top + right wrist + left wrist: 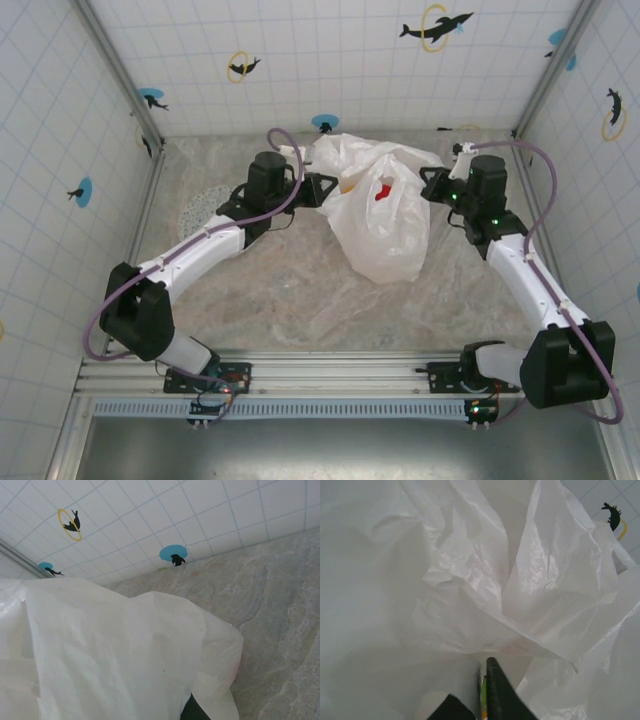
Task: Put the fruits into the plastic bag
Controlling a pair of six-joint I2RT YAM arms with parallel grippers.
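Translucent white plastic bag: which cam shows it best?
Top external: the whole wrinkly translucent white plastic bag is visible, a red shape showing through. Left wrist gives close-up crumpled folds; right wrist gives one side of it against the marbled table.

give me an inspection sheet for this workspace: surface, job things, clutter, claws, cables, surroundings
surface: marbled grey tabletop, no spills seen
job's things: plastic bag crumpled mid-table; a red fruit and what looks like an orange fruit show through its film; no loose fruit seen
clutter: speckled grey plate at far left, partly under the left arm
grippers: left claw at the bag's left edge, open or shut unclear; right claw at its right edge, shut, film draped over it, hold on the bag unconfirmed
cables: purple cable runs along each arm, none snagged that I can see
surroundings: white tiled walls with sea-animal stickers
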